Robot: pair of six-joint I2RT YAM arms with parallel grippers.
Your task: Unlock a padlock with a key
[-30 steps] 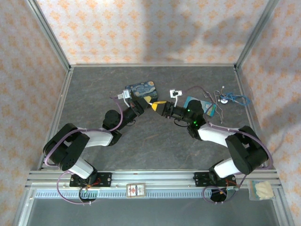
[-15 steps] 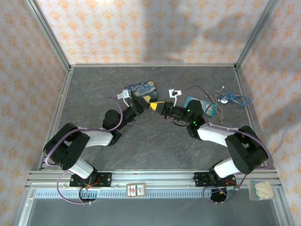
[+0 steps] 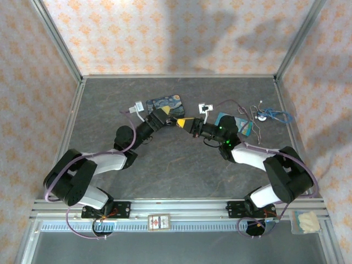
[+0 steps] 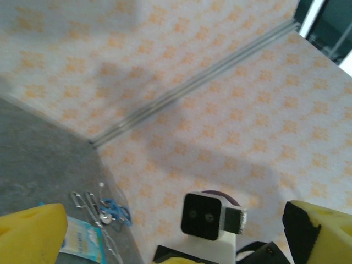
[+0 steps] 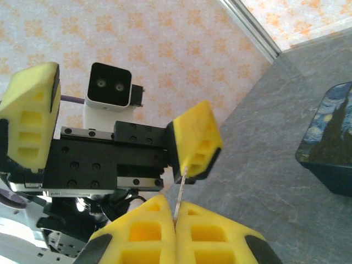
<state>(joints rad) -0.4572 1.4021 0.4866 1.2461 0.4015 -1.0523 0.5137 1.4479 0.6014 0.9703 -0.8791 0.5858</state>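
Top external: both arms meet mid-table, left gripper [image 3: 169,117] and right gripper [image 3: 185,123] tip to tip, just near of the blue tin [image 3: 166,103]. Left wrist: its yellow fingers [image 4: 30,234] are spread wide with nothing between them, a white cable with blue cord lying off at lower left. Right wrist: right pads pinched tight on the key [image 5: 180,192], a thin silvery sliver. Its long axis points up and slightly right at the left gripper, tip right by one pad. Padlock's too small to place, so lining up looks premature

Dark grey table [image 3: 181,170], blue painted tin [image 3: 169,102], teal packet [image 3: 245,127], white cable with blue cord [image 3: 264,114].
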